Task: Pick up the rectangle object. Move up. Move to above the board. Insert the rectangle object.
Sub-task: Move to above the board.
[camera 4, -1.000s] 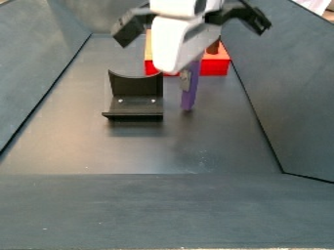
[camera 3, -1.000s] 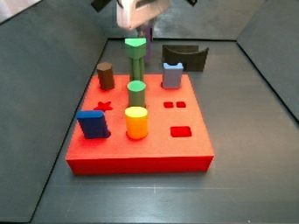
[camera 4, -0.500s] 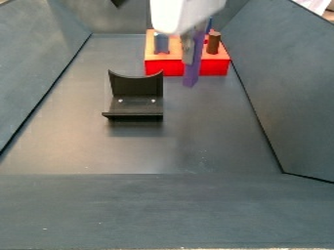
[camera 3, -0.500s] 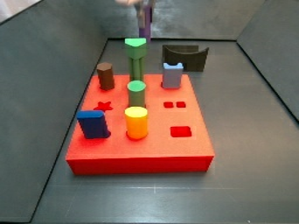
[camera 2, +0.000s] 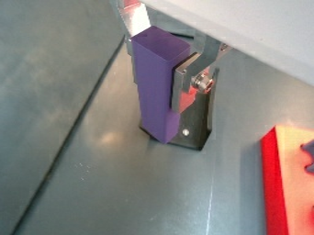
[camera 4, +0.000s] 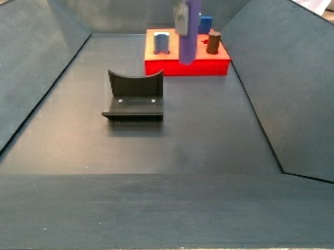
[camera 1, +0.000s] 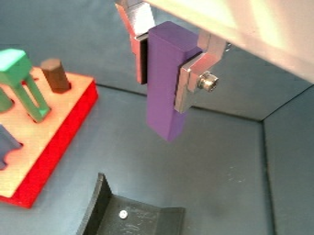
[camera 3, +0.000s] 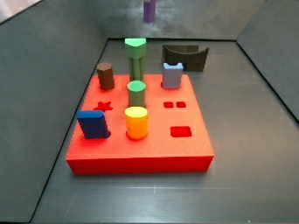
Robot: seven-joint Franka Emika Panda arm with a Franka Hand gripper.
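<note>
1. Fingers [camera 1: 186, 81] of the tool [camera 1: 166, 64] are clenched on the upper part of the rectangle object [camera 1: 168, 84]; both wrist views show a silver plate flat against each side of the purple bar [camera 2: 159, 87].
2. Purple bar hangs upright, clear of the floor, its lower end free in the air.
3. In a side view only the bar's lower end shows at the top edge [camera 3: 149, 10], high behind the board [camera 3: 187, 151]; the tool itself is out of that picture.
4. From the opposite side the bar [camera 4: 188, 31] hangs in front of the board [camera 4: 206, 67], its top cut off by the frame.
5. Board lies flat on the dark floor, bright red, with small cut-out holes on its bare right part.
6. Standing on it: a tall green column [camera 3: 135, 54], a brown peg [camera 3: 107, 76], a pale lavender-grey block [camera 3: 173, 75], a short green peg [camera 3: 136, 91], an orange cylinder [camera 3: 136, 122] and a dark-blue block [camera 3: 93, 123].
7. Fixture [camera 4: 133, 96] stands on the floor apart from the board; a wrist view shows it below the hanging bar [camera 1: 132, 217].
</note>
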